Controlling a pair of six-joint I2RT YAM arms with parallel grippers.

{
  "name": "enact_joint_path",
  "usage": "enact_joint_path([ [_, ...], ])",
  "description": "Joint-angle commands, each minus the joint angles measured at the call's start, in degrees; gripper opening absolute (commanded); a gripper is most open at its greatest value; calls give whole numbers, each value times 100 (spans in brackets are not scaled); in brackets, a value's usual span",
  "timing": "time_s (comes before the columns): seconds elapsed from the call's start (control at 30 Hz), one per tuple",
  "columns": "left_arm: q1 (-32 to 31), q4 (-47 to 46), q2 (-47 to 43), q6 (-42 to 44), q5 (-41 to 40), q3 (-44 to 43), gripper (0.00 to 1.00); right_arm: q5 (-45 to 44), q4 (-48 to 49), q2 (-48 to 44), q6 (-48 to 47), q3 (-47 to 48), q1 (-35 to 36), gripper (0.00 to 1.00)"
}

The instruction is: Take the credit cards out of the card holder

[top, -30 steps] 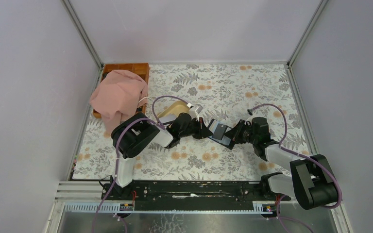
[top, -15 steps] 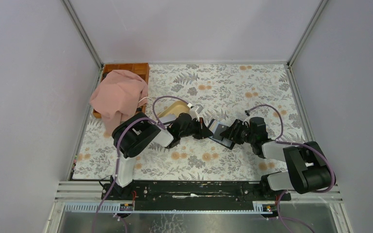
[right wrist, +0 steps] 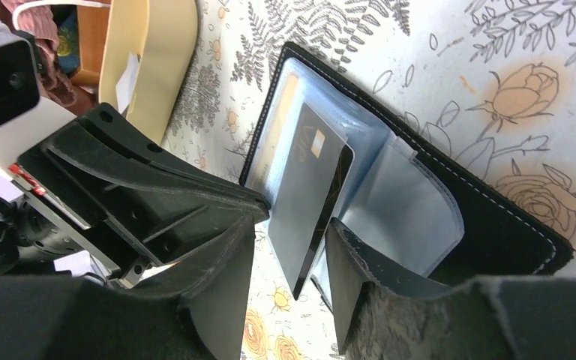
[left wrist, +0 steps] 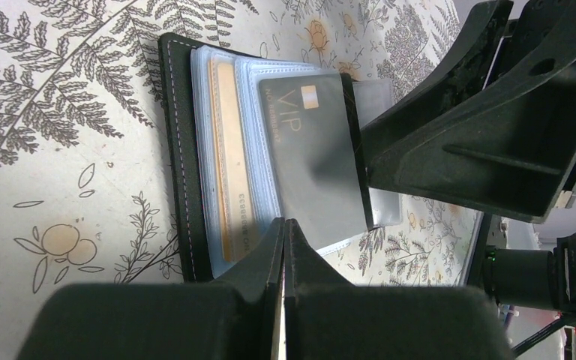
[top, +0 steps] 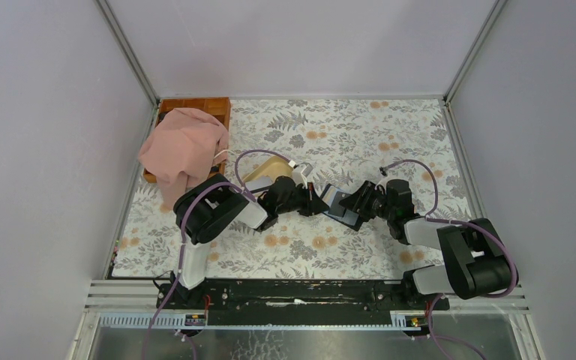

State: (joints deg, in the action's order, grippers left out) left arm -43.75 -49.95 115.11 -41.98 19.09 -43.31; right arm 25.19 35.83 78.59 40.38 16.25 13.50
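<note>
Card holder (top: 337, 204) lies open mid-table on the floral cloth (top: 345, 135), between the two grippers. It is black outside with pale stitching, and has clear blue-grey sleeves inside. A dark card (left wrist: 315, 150) marked VIP, with a small gold chip, sticks partway out of a sleeve. A tan card (left wrist: 229, 150) sits fully sleeved beside it. Left gripper (left wrist: 283, 225): fingers pressed together, tips at the holder's edge. Right gripper (right wrist: 292, 225): fingers parted, straddling the dark card's free end, not clamped.

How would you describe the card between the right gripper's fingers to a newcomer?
At the middle of the floral table lies an open card holder. From its clear sleeves sticks a dark grey card marked VIP, unlike the gold card beside it.
</note>
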Motion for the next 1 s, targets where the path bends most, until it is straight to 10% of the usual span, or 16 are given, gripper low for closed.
enact_joint_path([
  [0.0,-80,1154,403,146,-84,308,0,245,603,16,133,101,13,47],
  [0.67,-86,1146,344,154,-99,403,0,1057,3370,2197,1318,185,14,47],
  [0.97,-40,1051,448,29,-37,370,0,860,2787,1822,967,-20,-4,47],
])
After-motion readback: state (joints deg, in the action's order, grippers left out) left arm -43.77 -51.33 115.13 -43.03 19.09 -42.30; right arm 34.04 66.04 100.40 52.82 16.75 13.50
